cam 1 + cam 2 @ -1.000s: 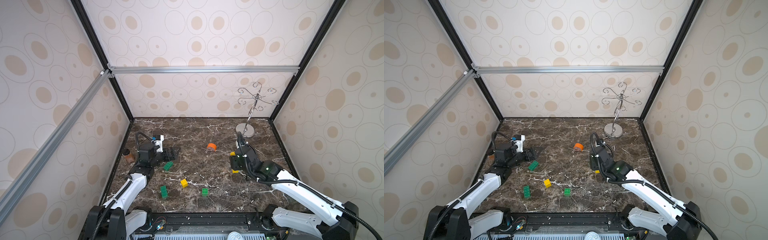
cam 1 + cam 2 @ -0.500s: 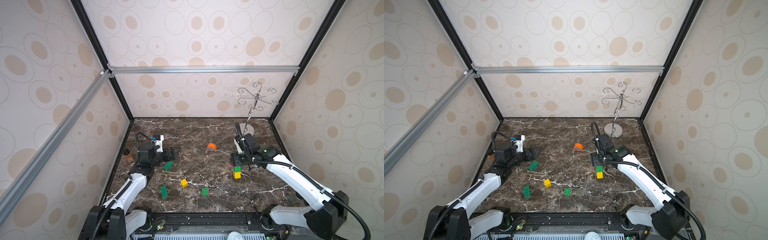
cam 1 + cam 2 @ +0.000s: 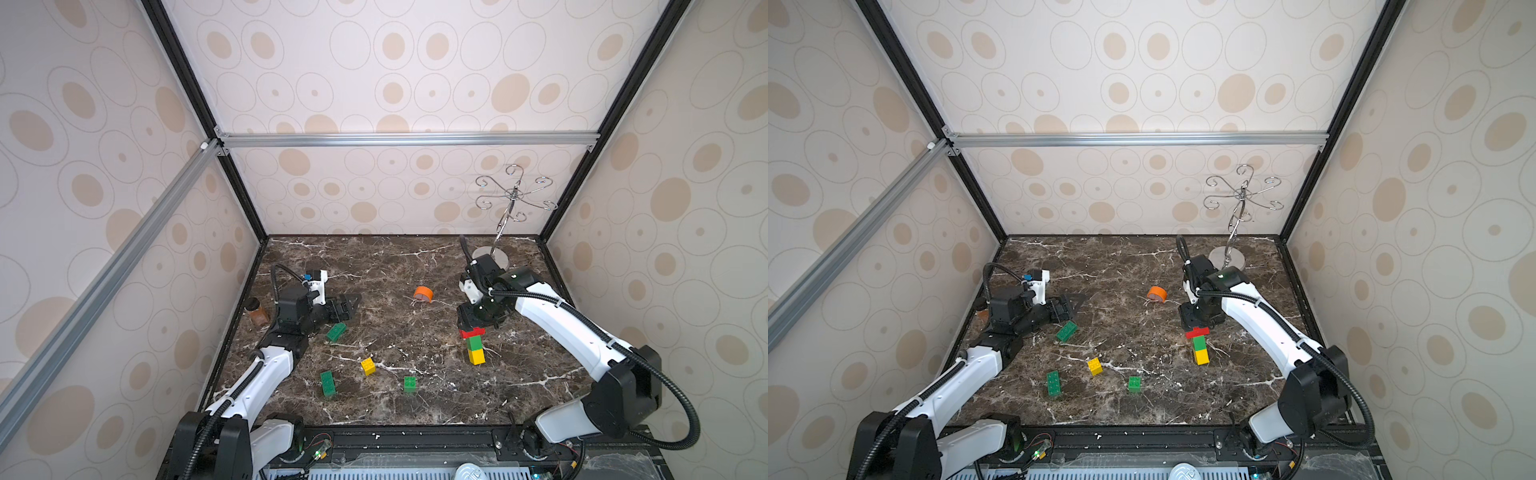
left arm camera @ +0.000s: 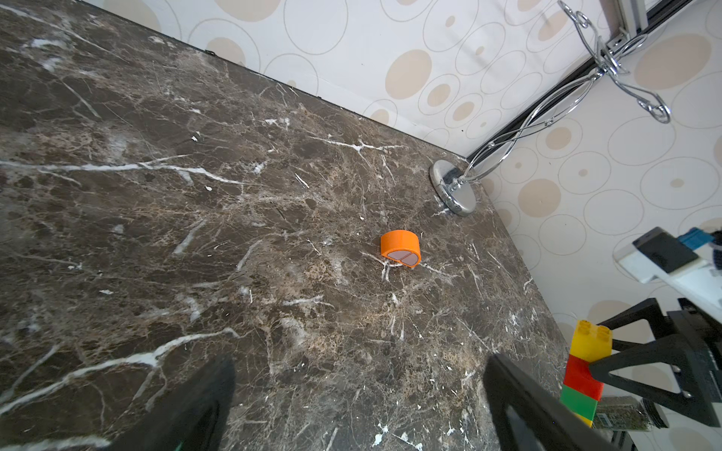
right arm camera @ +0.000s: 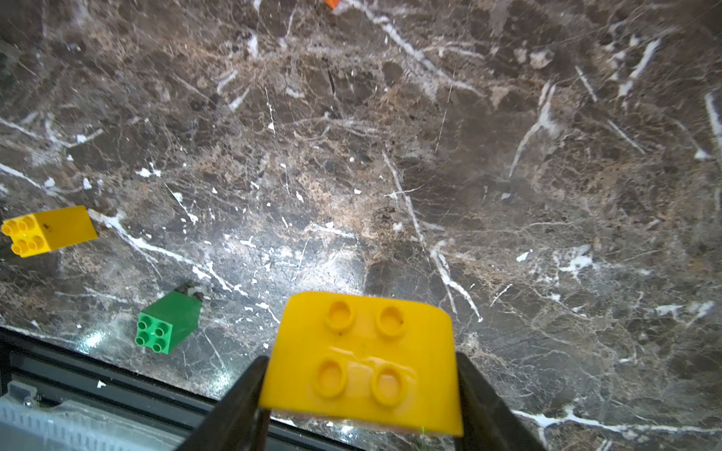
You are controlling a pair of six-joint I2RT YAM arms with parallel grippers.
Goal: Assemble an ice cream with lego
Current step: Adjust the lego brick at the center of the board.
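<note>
My right gripper [image 5: 359, 394] reaches down from a bent elbow, jaws half closed on the yellow dome [image 5: 363, 351] that tops the tower [image 3: 475, 347] beneath them. My left gripper [image 3: 344, 306] is held up with its jaws wide and empty, a green brick [image 3: 336, 332] just beside them.

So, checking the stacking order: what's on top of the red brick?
A yellow studded piece sits on the red brick, held in the right gripper. In both top views that gripper covers it.

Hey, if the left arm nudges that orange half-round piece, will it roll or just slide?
The orange piece likely rocks or rolls, since its curved wall is up and its hollow underside is turned sideways. It is probably light, being hollow plastic. That smooth rounded wall could slip out of a pinch.
</note>
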